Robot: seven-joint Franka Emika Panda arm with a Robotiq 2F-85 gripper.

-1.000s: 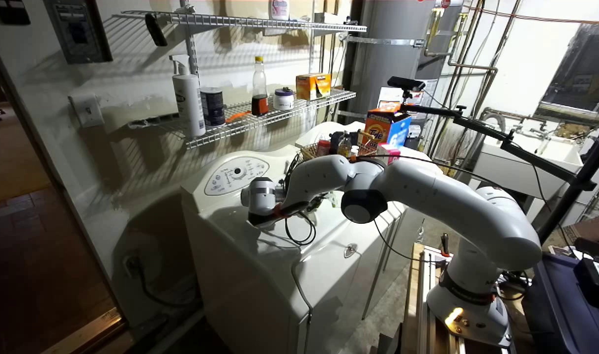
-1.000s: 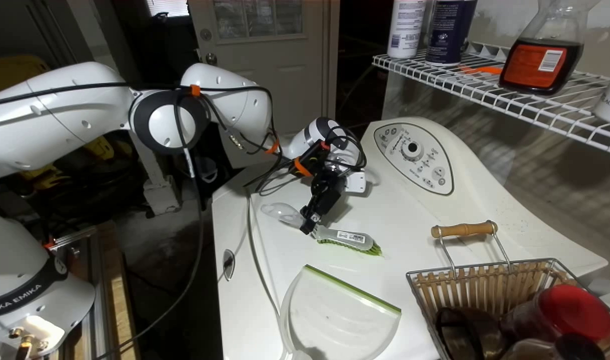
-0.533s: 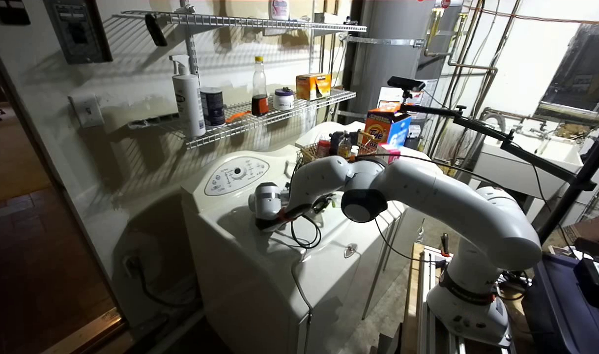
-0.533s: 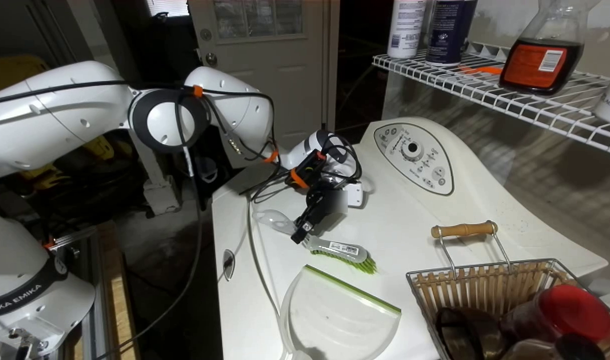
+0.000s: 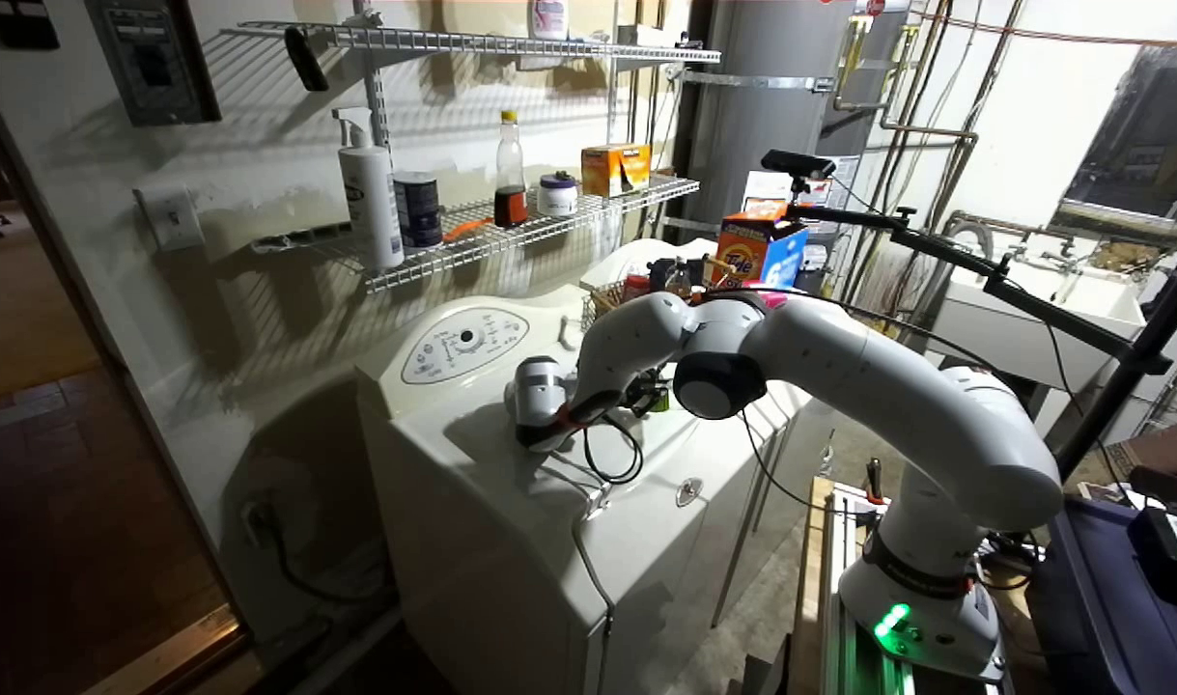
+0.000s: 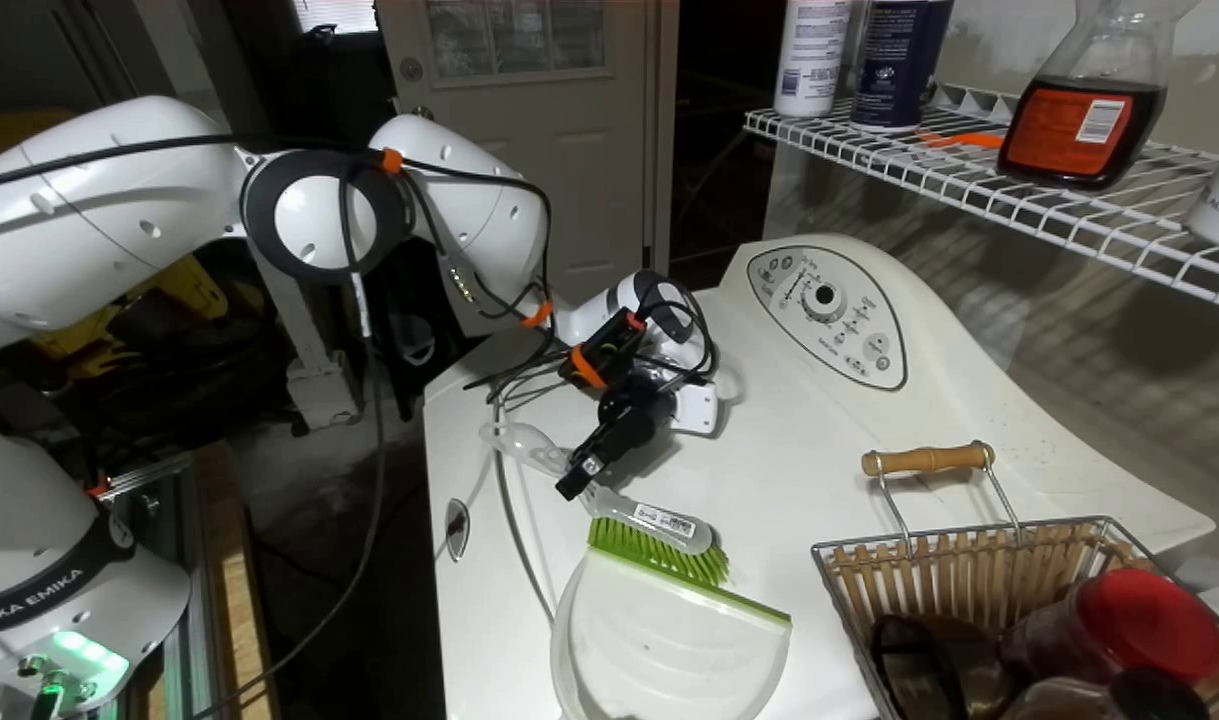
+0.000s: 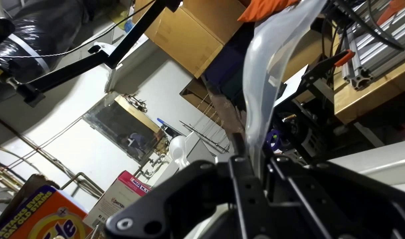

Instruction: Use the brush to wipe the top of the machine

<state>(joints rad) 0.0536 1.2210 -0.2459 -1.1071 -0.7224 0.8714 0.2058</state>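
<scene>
clamping the brush (image 6: 659, 527) by its clear handle, the gripper (image 6: 577, 480) hangs over the smooth white machine (image 6: 779, 430), green bristles at the lip of a dustpan (image 6: 669, 650); a basket (image 6: 969, 562) stands near, a wire shelf (image 6: 869, 163) above, a panelled door (image 6: 589, 180) beyond.

green-lipped dustpan (image 6: 669, 645) | slatted basket (image 6: 929, 580) — red-topped container (image 6: 1149, 625) inside | wire shelf (image 5: 530, 235) — spray bottle (image 5: 371, 203), orange box (image 5: 615, 171)
</scene>
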